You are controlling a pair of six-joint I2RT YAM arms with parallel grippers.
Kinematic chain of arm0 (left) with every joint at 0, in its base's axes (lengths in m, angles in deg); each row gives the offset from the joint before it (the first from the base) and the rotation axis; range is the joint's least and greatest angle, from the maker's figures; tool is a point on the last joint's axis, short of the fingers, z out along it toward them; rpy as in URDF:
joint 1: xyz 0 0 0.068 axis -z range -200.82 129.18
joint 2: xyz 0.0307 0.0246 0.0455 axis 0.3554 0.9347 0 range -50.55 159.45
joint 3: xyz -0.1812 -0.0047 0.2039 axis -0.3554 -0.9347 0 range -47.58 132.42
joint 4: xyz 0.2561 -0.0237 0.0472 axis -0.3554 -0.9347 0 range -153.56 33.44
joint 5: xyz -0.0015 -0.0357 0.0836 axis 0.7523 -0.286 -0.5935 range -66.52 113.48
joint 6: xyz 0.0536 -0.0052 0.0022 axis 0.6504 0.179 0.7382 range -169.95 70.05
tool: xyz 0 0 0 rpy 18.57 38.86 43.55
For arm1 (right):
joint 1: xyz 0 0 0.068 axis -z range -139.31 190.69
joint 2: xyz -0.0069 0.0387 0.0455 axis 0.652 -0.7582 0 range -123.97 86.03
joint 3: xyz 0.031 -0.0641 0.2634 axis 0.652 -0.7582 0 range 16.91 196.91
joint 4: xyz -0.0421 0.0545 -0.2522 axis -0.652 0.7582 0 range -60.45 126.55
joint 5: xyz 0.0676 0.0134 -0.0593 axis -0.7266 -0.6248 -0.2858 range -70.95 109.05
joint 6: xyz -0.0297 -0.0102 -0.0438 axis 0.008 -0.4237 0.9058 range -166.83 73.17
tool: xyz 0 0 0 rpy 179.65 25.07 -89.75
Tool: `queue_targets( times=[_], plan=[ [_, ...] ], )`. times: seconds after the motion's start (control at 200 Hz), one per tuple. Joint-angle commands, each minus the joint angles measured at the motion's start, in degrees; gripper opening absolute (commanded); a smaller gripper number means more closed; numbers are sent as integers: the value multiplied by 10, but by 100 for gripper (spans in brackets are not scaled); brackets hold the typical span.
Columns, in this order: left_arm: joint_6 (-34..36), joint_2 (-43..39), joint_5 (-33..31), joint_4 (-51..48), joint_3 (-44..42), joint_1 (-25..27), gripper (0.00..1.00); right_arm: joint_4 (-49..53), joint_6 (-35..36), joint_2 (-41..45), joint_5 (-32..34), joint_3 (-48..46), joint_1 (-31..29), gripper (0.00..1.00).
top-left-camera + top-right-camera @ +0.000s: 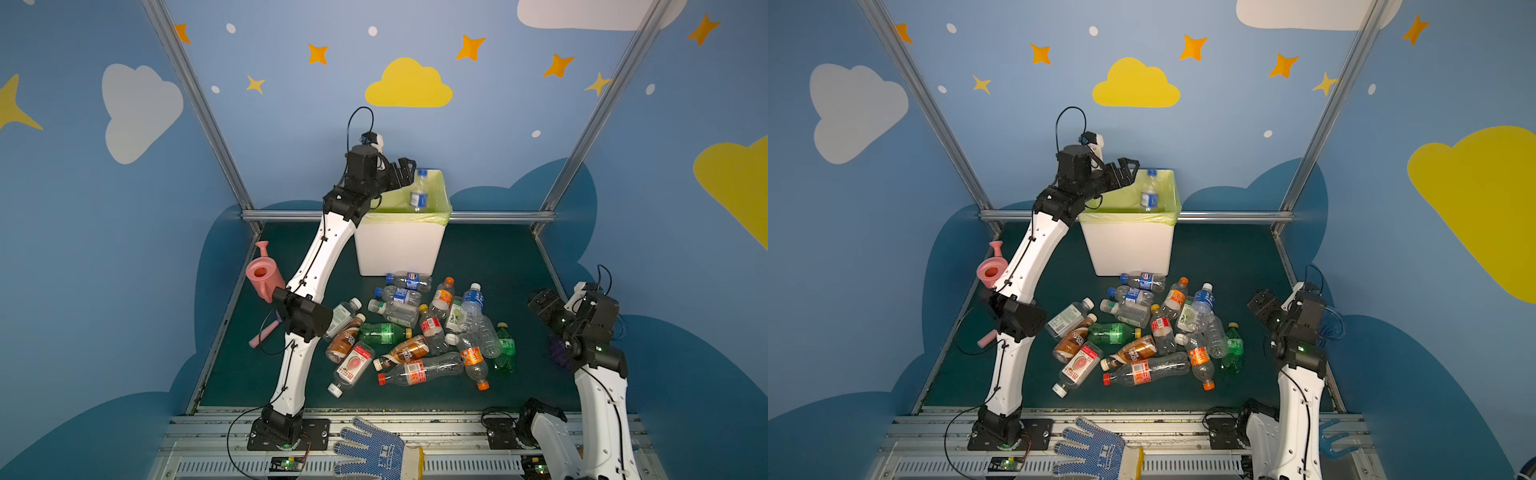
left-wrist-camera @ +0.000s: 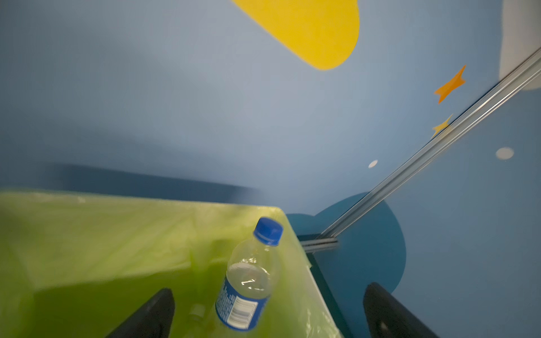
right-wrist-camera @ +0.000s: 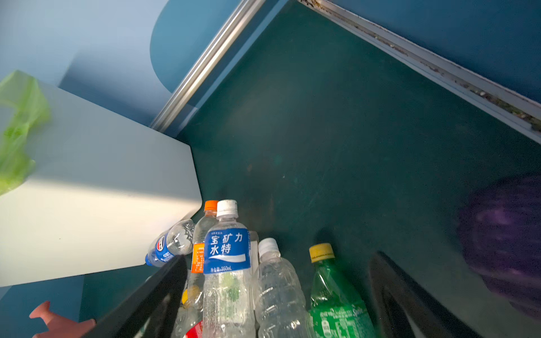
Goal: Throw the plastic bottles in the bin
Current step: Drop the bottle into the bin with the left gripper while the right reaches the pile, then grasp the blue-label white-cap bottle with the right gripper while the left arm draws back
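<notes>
A clear blue-capped bottle (image 1: 419,191) (image 1: 1150,193) (image 2: 248,278) with a blue label is showing in the open mouth of the bin (image 1: 399,249) (image 1: 1129,249) (image 2: 117,222). It is pointing cap up, leaning a little, with its lower half below the rim, close to the right-hand side of the yellow-green bag. Whether it is resting on something or hanging in the air, I cannot tell.

The left gripper (image 1: 405,172) (image 1: 1127,170) is hovering over the bin's left rim, reaching in from the raised left arm. In the left wrist view its black fingers (image 2: 152,316) are standing wide apart, and the bottle is touching neither of them.

The bin is standing at the back of the dark green table (image 1: 490,257). Just in front of it the pile of bottles (image 1: 415,332) (image 1: 1142,332) is lying jumbled, clear, green and brown. One bottle with a round logo (image 1: 409,281) (image 3: 169,245) is lying against the foot of the bin.

The right gripper (image 1: 540,301) (image 1: 1260,301) is hanging low at the pile's right edge. Its fingers (image 3: 164,292) are also spread apart and holding nothing. Between them the right wrist view is looking at a white-capped bottle with a blue label (image 3: 227,263) (image 1: 473,299) and a green bottle with a yellow cap (image 3: 333,298) (image 1: 505,345).

A pink watering can (image 1: 262,272) is sitting at the table's left edge behind the left arm, with a pink handle (image 1: 266,332) poking out below it. Something purple and blurred (image 3: 503,234) is lying beside the right arm. A blue-dotted glove (image 1: 374,449) is lying on the front rail.
</notes>
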State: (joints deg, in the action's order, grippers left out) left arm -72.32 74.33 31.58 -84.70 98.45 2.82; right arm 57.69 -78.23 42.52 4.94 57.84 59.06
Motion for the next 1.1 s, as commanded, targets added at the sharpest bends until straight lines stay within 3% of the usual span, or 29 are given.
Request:
queue_targets(
  times=[0.0,0.23,0.546,0.761,0.861,1.096],
  plan=[
    [80,-158,-48,125,-54,19,100,29,-20,15,2,-3,3,96],
    [128,-238,-40,97,-124,40,100,71,-29,9,-6,-21,4,96],
    [138,-414,-94,231,-510,41,100,51,-9,-9,-89,-15,-17,95],
    [140,-522,-141,211,-696,16,100,24,-2,-82,-80,4,-97,94],
    [104,-566,-180,185,-763,-7,100,12,2,-119,-64,18,-145,93],
    [36,-647,-166,152,-899,-76,100,6,30,-212,-43,62,-210,89]
  ],
)
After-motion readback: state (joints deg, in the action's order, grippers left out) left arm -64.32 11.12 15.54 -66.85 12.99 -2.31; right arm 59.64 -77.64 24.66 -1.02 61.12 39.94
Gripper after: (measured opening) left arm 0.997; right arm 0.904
